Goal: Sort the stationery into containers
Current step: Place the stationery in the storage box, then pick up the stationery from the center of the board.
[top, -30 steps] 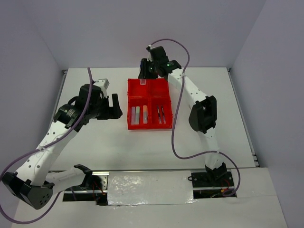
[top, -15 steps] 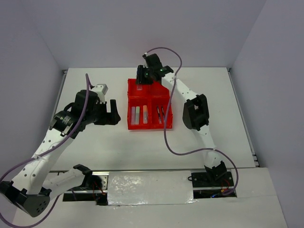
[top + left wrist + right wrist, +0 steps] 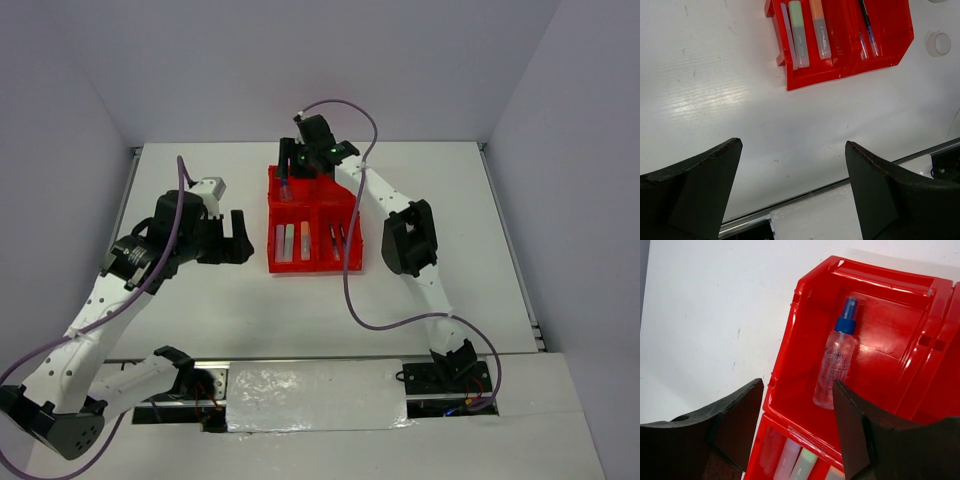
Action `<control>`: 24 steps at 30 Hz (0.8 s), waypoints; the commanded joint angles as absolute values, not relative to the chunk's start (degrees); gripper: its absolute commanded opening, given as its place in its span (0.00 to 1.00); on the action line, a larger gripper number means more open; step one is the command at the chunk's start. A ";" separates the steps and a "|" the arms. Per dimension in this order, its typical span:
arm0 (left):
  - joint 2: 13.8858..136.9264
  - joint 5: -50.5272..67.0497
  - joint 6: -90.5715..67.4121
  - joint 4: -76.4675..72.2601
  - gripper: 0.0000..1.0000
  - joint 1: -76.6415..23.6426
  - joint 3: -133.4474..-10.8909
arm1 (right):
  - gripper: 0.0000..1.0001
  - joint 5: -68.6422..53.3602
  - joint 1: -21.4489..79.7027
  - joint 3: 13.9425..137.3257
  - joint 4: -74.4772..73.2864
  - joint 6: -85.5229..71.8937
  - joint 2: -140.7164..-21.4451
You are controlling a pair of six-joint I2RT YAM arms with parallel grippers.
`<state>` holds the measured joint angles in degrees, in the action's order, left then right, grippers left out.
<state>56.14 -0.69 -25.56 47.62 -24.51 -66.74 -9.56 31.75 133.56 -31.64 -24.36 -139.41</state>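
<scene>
One small clear bottle (image 3: 836, 362), blue cap toward the far wall, lies flat in the far-left compartment of the red tray (image 3: 875, 275). Right tool (image 3: 797, 390) hangs just above that compartment, fingers apart, gripping nothing. Near-left compartment: three sticks (image 3: 805, 30) side by side, one orange, one green, one pale. Near-right compartment: two thin pens (image 3: 866, 25). White ring (image 3: 938, 43) sits on the table (image 3: 715, 75) near a tray corner. Left tool (image 3: 793, 145) is wide open and empty, over the table left of the tray.

You had bare table (image 3: 230, 300) left of the red tray (image 3: 271, 235); its far-left compartment was blocked by the bottle (image 3: 837, 365) and right gripper (image 3: 796, 385).
</scene>
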 commanded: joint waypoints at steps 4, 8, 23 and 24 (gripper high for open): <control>55.54 0.35 -24.96 47.02 0.98 -24.26 -68.90 | 0.66 -4.67 31.73 137.37 -33.47 -22.06 -130.37; 57.21 -2.02 -25.57 47.11 0.98 -24.26 -70.31 | 0.67 2.45 28.84 128.34 -35.93 -25.38 -117.97; 59.50 -1.16 -29.35 48.78 0.97 -24.26 -70.49 | 0.52 10.64 0.35 73.66 -41.40 -35.16 -90.09; 59.41 -0.53 -29.53 48.34 0.97 -24.26 -69.36 | 0.52 9.76 0.44 73.30 -41.05 -34.63 -90.52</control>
